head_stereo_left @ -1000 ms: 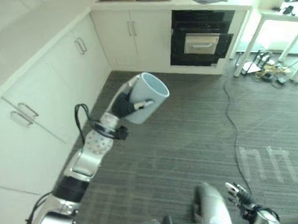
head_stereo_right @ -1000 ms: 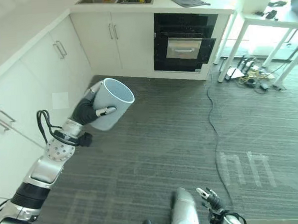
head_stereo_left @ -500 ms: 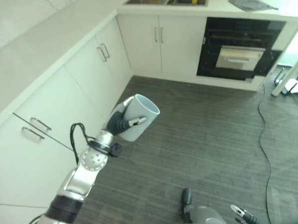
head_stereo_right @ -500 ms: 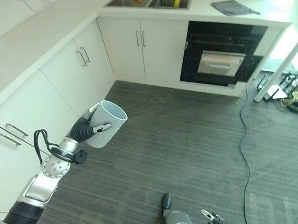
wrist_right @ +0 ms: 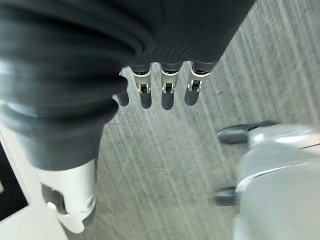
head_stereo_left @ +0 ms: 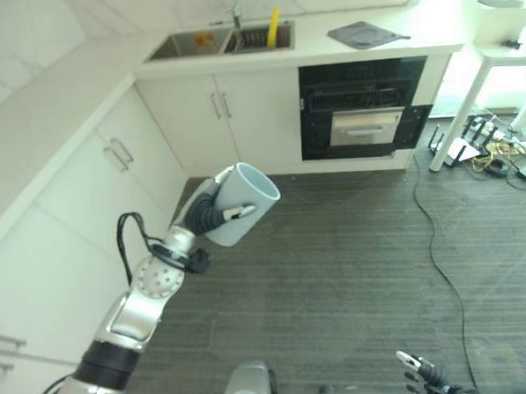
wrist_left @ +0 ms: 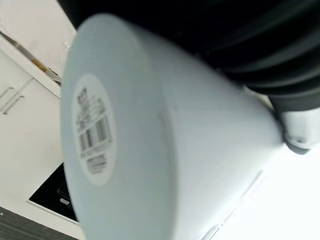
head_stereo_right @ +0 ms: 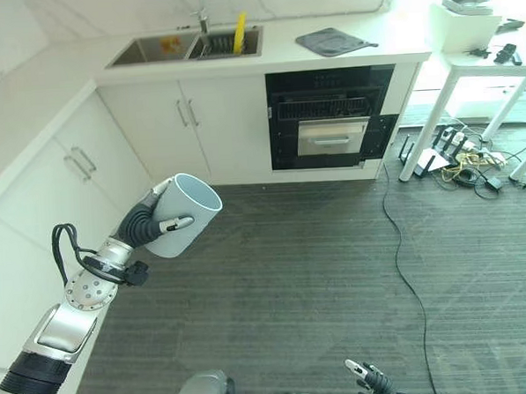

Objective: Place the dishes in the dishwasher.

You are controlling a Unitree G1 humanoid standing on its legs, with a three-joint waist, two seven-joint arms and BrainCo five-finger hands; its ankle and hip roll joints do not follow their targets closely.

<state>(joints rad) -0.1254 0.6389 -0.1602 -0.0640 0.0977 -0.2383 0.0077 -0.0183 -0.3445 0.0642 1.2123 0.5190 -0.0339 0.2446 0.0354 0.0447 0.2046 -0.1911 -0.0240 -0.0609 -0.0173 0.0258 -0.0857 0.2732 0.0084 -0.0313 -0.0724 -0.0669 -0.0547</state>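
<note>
1. The left hand (head_stereo_left: 209, 213) is curled round a pale blue cup (head_stereo_left: 241, 202), thumb lying along its side.
2. The cup sits tilted in that grip, held up in the air with its open mouth turned up and away (a label shows on its base in the left wrist view).
3. Beyond it, the dishwasher (head_stereo_right: 329, 116) stands under the counter (head_stereo_right: 326, 59).
4. The right hand (wrist_right: 165, 85) hangs low over the floor (head_stereo_right: 337, 264), fingers relaxed, holding nothing.

One cup (head_stereo_right: 183, 215), one dishwasher (head_stereo_right: 331, 118), one sink (head_stereo_right: 185, 47), one cloth (head_stereo_right: 330, 42), two hands: left (head_stereo_right: 146, 225), right (head_stereo_right: 368, 383).
</note>
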